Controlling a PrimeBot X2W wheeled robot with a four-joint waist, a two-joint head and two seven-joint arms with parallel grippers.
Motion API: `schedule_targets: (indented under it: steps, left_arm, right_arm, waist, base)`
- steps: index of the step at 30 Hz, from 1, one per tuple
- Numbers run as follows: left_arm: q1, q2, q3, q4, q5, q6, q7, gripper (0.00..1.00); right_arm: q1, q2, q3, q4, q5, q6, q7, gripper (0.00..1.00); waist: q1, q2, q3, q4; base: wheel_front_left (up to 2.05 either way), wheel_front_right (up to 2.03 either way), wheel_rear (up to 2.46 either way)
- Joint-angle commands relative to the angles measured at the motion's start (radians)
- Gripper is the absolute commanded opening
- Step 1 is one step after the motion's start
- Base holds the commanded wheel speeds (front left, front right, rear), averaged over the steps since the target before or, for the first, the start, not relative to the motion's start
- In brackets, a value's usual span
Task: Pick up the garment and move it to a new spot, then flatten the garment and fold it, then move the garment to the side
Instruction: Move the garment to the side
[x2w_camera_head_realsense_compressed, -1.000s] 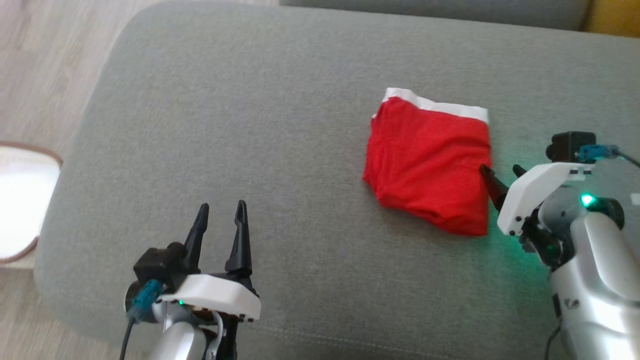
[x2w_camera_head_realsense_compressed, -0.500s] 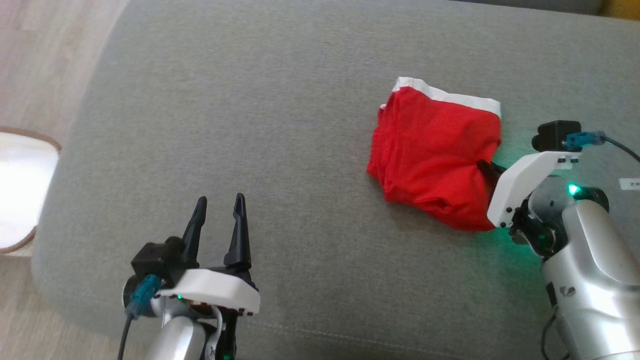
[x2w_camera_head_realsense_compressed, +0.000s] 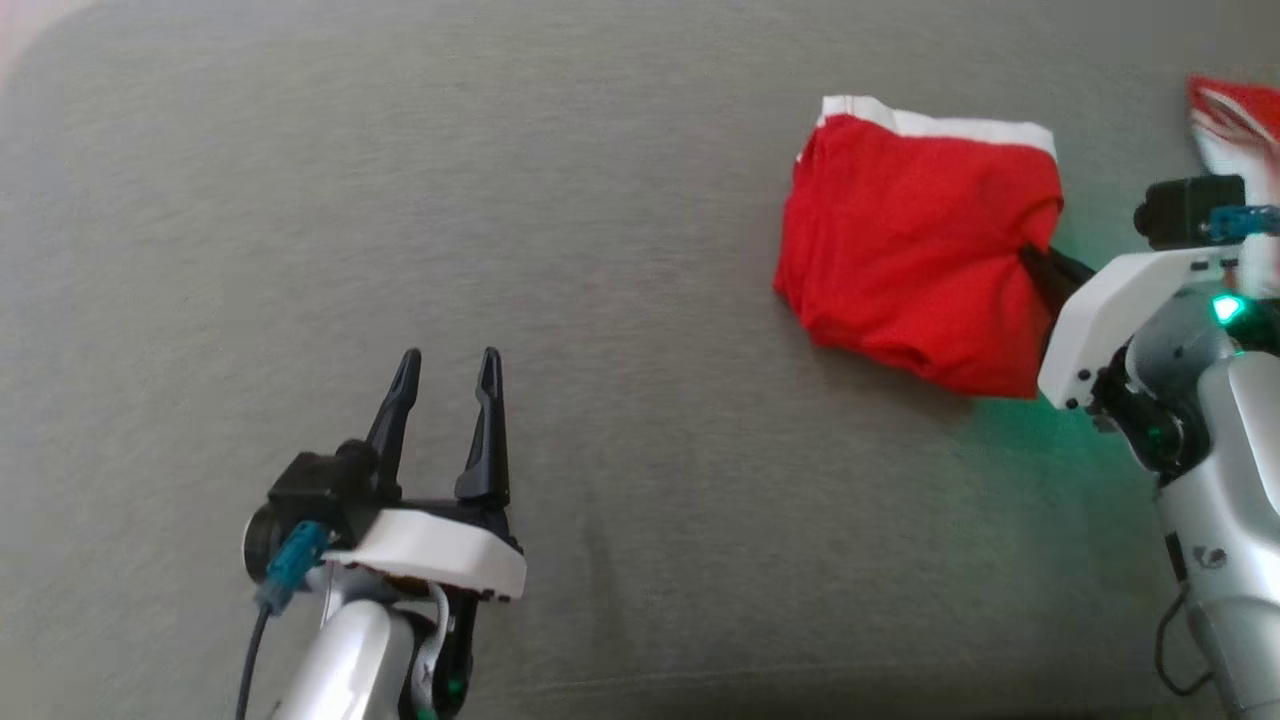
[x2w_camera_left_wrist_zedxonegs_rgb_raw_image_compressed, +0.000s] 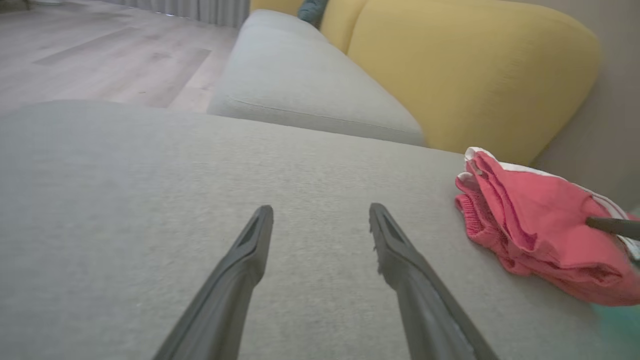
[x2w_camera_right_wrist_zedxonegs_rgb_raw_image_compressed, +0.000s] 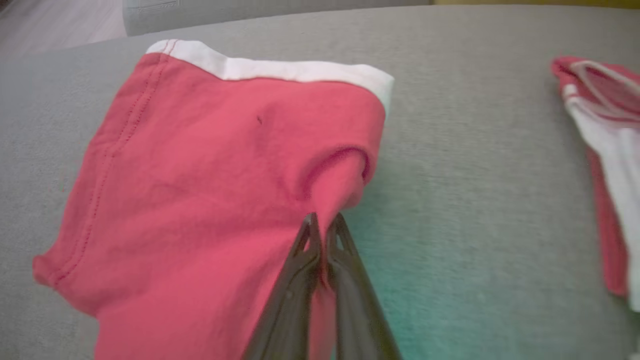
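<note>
Right gripper (x2w_camera_right_wrist_zedxonegs_rgb_raw_image_compressed: 322, 225) clamped shut on an edge fold of the garment (x2w_camera_right_wrist_zedxonegs_rgb_raw_image_compressed: 200, 175).
Soft, light and floppy, I judge; it'll drape when lifted. My left gripper (x2w_camera_head_realsense_compressed: 450, 358) gapes wide, empty.

a home living room: a grey upholstered seat (x2w_camera_left_wrist_zedxonegs_rgb_raw_image_compressed: 125, 200) lies near, a second grey cushion (x2w_camera_left_wrist_zedxonegs_rgb_raw_image_compressed: 300, 90) and a yellow sofa backrest (x2w_camera_left_wrist_zedxonegs_rgb_raw_image_compressed: 475, 65) beyond it, pale wood flooring (x2w_camera_left_wrist_zedxonegs_rgb_raw_image_compressed: 100, 55) and curtains (x2w_camera_left_wrist_zedxonegs_rgb_raw_image_compressed: 210, 10) at the far left
</note>
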Motion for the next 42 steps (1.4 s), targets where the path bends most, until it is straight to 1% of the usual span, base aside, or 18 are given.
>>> schedule_targets:
  steps: [1, 4, 8, 12, 15, 19, 24, 31, 42]
  left_arm:
    - [-0.04, -0.001, 0.026, -0.032, 0.012, -0.004, -0.012, 1.0]
    - [-0.06, 0.001, 0.024, -0.028, 0.027, -0.012, -0.012, 1.0]
    - [-0.084, 0.007, 0.014, -0.019, 0.041, -0.021, -0.012, 1.0]
    - [-0.102, 0.014, 0.004, -0.012, 0.049, -0.027, -0.011, 1.0]
    - [-0.109, 0.017, 0.001, -0.008, 0.051, -0.027, -0.01, 1.0]
    - [-0.114, 0.02, -0.002, -0.002, 0.049, -0.027, -0.009, 1.0]
    - [-0.118, 0.021, 0.001, 0.001, 0.042, -0.023, -0.009, 1.0]
    - [-0.118, 0.017, 0.001, -0.003, 0.033, -0.016, -0.011, 1.0]
    - [-0.122, 0.012, -0.008, 0.001, 0.028, -0.017, -0.012, 1.0]
  right_arm:
    - [-0.028, -0.012, 0.014, -0.047, 0.008, 0.007, -0.007, 0.0]
    - [-0.031, -0.008, 0.011, -0.075, 0.007, 0.007, -0.014, 0.0]
    - [-0.032, 0.008, 0.011, -0.104, 0.006, 0.007, -0.026, 0.0]
    - [-0.028, 0.014, 0.01, -0.125, 0.002, 0.007, -0.037, 0.0]
    - [-0.027, 0.014, 0.007, -0.138, 0.001, 0.007, -0.041, 0.0]
    - [-0.034, 0.008, -0.002, -0.149, -0.009, 0.007, -0.044, 0.0]
    - [-0.07, -0.023, -0.024, -0.139, -0.046, 0.007, -0.036, 0.0]
    - [-0.149, -0.131, -0.06, -0.103, -0.14, 0.007, 0.0, 0.0]
    - [-0.252, -0.276, -0.086, -0.034, -0.277, 0.007, 0.049, 0.0]
  waist:
    - [0.0, 0.0, 0.031, -0.105]
    - [0.0, 0.0, 0.052, -0.186]
    - [0.0, 0.0, 0.077, -0.273]
    - [0.0, 0.0, 0.093, -0.324]
    - [0.0, 0.0, 0.097, -0.338]
    - [0.0, 0.0, 0.098, -0.333]
    - [0.0, 0.0, 0.098, -0.298]
    - [0.0, 0.0, 0.102, -0.245]
    - [0.0, 0.0, 0.114, -0.194]
  base:
    - [0.0, 0.0, 0.0]
    - [0.0, 0.0, 0.0]
    - [0.0, 0.0, 0.0]
    - [0.0, 0.0, 0.0]
    - [0.0, 0.0, 0.0]
    - [0.0, 0.0, 0.0]
    - [0.0, 0.0, 0.0]
    - [0.0, 0.0, 0.0]
    - [0.0, 0.0, 0.0]
